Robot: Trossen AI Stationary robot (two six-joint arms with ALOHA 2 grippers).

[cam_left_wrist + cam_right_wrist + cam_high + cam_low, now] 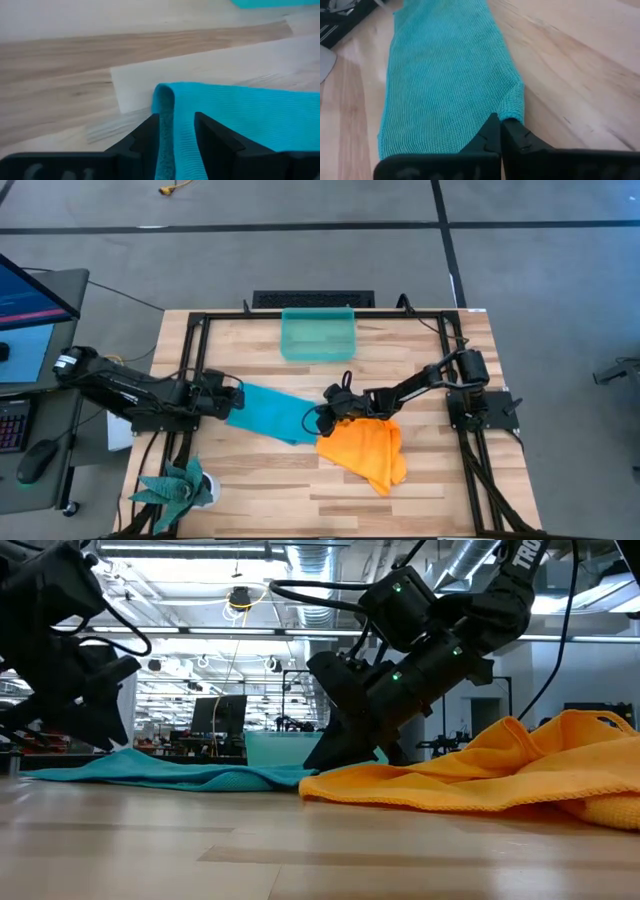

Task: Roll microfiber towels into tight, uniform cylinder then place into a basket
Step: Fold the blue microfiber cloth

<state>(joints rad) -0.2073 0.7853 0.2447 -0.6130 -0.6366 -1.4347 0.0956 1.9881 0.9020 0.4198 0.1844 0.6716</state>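
Observation:
The teal towel (pixel 272 415) lies flat on the wooden table (pixel 300 490), stretched slantwise between my two grippers. My left gripper (pixel 232 402) is at its left end, open, with a raised fold of the towel (pixel 165 100) between its fingers. At the towel's right end, my right gripper (pixel 322 418) is shut on a corner. The orange towel (pixel 368 452) lies crumpled on the table just right of that gripper. The teal-green basket (pixel 318 335) stands at the table's far edge. My left gripper pinches nothing: the fold at the towel's left edge (pixel 164 107) stands up between the parted fingers and leans against the inner side of one finger (pixel 147 132). The fingers slant down from the table's left. My right gripper pinches the towel's right-end corner (pixel 512 107) between its fingertips, slanting down from the table's right. The cloth puckers at the tips, and the rest of the towel lies on the table.
A green spiky plant in a white pot (pixel 182 485) stands at the near left corner. A black frame (pixel 190 330) runs round the table's sides. Bare wood shows between the towels and the basket and along the near edge.

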